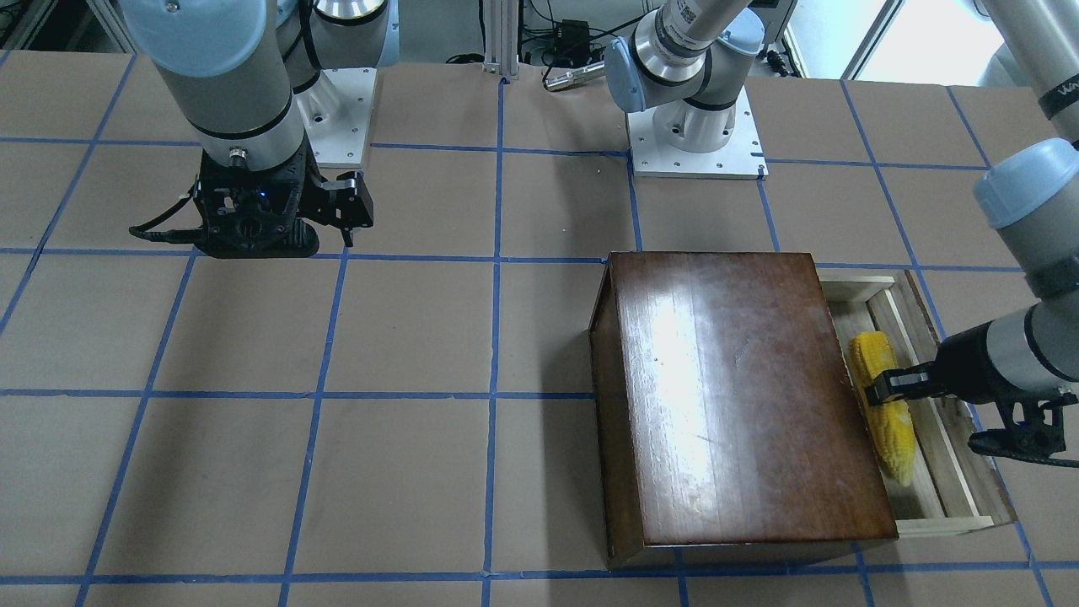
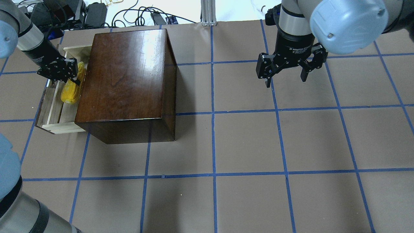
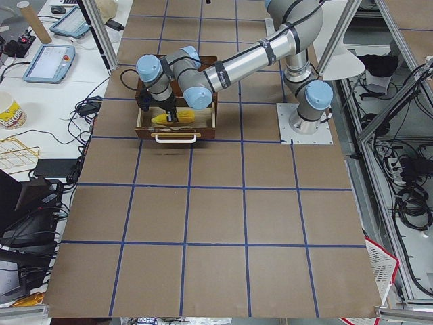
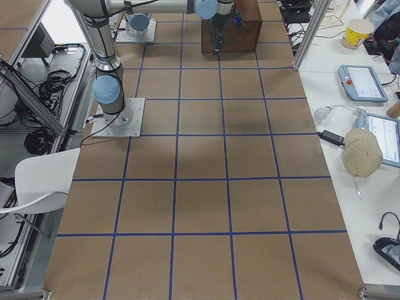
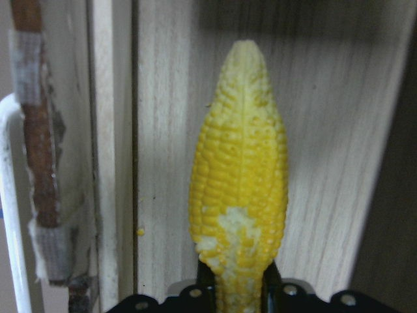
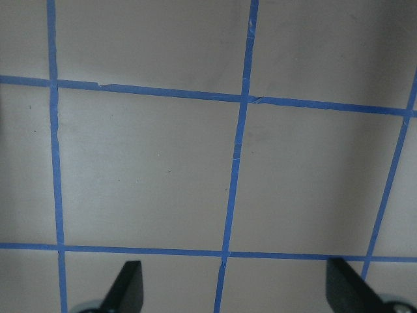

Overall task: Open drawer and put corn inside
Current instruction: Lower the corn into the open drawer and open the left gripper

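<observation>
The drawer (image 1: 944, 527) of pale wood is pulled out of the dark glossy box (image 1: 742, 396), and it also shows in the overhead view (image 2: 53, 110). The yellow corn (image 1: 881, 413) lies lengthwise inside the drawer, close to the box side. My left gripper (image 1: 877, 389) is shut on the corn near its thick end. The left wrist view shows the corn (image 5: 240, 182) between the two fingers, tip pointing away, over the drawer floor. My right gripper (image 2: 286, 79) is open and empty, held above the bare table far from the box.
The box (image 2: 126, 81) stands at the table's far left in the overhead view. The drawer's metal handle (image 5: 10, 215) and worn front panel are at the left of the left wrist view. Blue tape lines grid the brown table (image 2: 245, 142).
</observation>
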Controlling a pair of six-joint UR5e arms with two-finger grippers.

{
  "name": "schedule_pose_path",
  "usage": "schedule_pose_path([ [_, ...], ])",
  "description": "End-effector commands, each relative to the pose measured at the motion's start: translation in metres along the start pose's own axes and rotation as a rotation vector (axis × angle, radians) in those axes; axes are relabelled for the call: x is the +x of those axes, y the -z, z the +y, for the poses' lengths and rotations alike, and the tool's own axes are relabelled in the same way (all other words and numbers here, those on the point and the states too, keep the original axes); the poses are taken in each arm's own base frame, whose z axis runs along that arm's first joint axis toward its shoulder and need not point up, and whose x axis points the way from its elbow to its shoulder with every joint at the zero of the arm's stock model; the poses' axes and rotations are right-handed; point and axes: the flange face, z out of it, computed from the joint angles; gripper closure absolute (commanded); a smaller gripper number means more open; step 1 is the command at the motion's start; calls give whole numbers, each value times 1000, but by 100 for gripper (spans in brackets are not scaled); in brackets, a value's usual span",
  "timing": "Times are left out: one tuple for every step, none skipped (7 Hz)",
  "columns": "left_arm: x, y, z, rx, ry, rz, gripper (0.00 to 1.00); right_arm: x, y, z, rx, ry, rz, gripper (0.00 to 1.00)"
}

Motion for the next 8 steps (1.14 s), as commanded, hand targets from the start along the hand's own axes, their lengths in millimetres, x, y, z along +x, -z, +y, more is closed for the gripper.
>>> schedule_pose_path([
  [1, -4, 0, -3, 5, 4, 10, 0, 0, 0, 0, 0, 0, 0],
  [7, 2, 1, 13, 3, 27, 0, 0, 0, 0, 0, -1, 0, 0],
  [9, 12, 6, 28, 2, 24, 0, 0, 0, 0, 0, 0, 0, 0],
  [10, 18, 10, 32, 2, 23, 0, 0, 0, 0, 0, -1, 0, 0],
  [14, 34, 16, 49, -3, 8, 0, 0, 0, 0, 0, 0, 0, 0],
  [17, 50, 24, 65, -7, 0, 0, 0, 0, 0, 0, 0, 0, 0],
  [21, 68, 33, 96, -9, -8, 0, 0, 0, 0, 0, 0, 0, 0],
  [26, 84, 40, 128, -11, -7, 0, 0, 0, 0, 0, -1, 0, 0],
])
